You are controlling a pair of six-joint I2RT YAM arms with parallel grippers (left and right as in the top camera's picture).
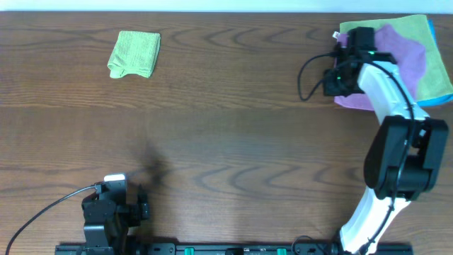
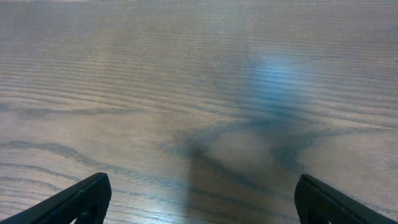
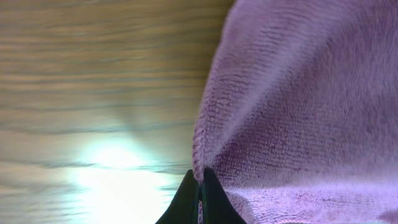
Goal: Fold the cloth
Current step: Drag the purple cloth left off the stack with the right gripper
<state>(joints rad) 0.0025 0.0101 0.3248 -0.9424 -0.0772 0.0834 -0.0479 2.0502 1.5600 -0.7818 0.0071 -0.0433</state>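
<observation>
Cloth (image 1: 405, 48) lay far right atop a green pile (image 1: 436, 76), its left edge clamped in the right gripper (image 3: 200, 182), whose arm hid part of it. Left gripper (image 2: 202, 194) sat near left, jaws wide apart over the table (image 2: 186, 87). Folded green cloth (image 1: 134, 54) lay far left.

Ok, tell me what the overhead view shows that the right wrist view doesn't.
Overhead only: the small folded green cloth lying apart, and the flat green cloth beneath the lilac-purple microfibre cloth. Right wrist only: the right hand pinched shut on that lilac cloth's edge, seen close up. Both: the lilac cloth and the brown wooden table.
</observation>
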